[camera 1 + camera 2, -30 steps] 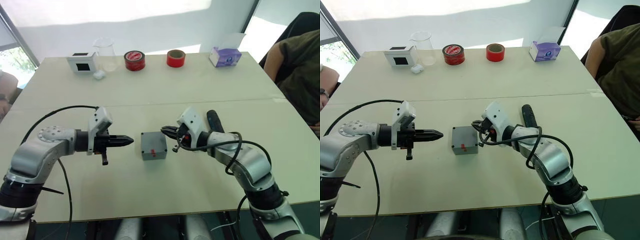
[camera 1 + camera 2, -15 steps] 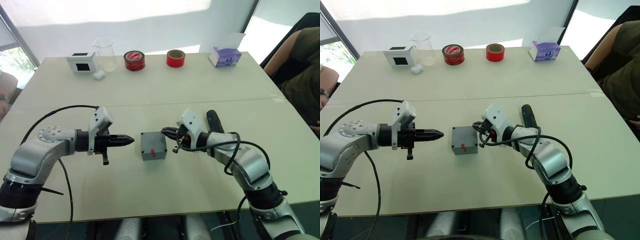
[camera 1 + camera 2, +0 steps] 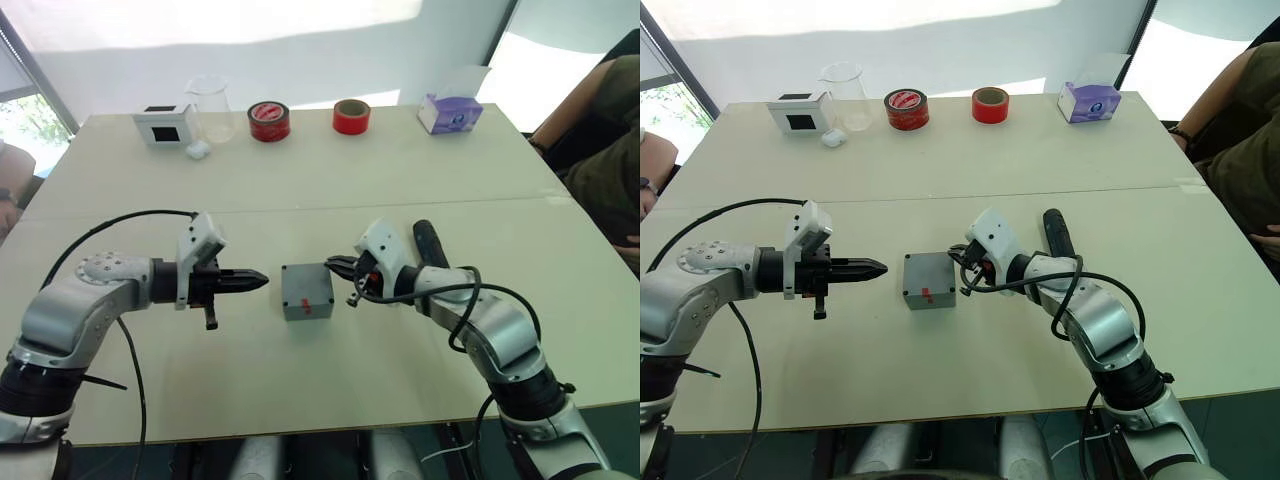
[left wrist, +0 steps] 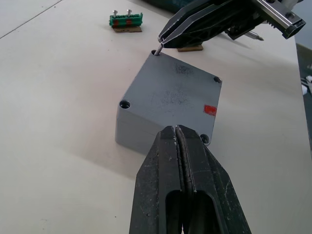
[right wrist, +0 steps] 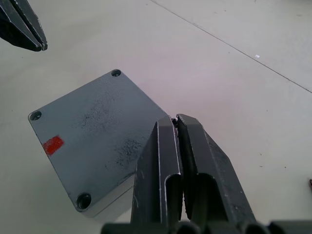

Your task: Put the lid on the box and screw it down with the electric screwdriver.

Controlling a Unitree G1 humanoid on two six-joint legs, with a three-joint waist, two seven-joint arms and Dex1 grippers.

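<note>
The box (image 3: 307, 290) with its lid (image 4: 170, 95) on is sitting between the two claws. The right claw (image 4: 163, 43) is pinching a tiny screw (image 4: 159, 49) at a lid corner. The left claw (image 3: 262, 281) is squeezing tight on nothing, just beside the box.

— Where is the box (image 3: 307, 291) sitting?
— Near the middle of the table, flat on the surface, squared up with the table's edges. It is a small, deep, square grey enclosure.
— And the lid (image 4: 171, 95)?
— Already on top of it, flush with the walls. It is flat, grey and scuffed, with a round screw hole at each corner and a small red mark near the middle of one edge.
— Any screws in?
— A thin metal screw stands at one corner hole; the other holes I can see look empty.
— The electric screwdriver (image 3: 430, 244)?
— A thick black cylinder lying on the table to the box's right, well apart from it.
</note>
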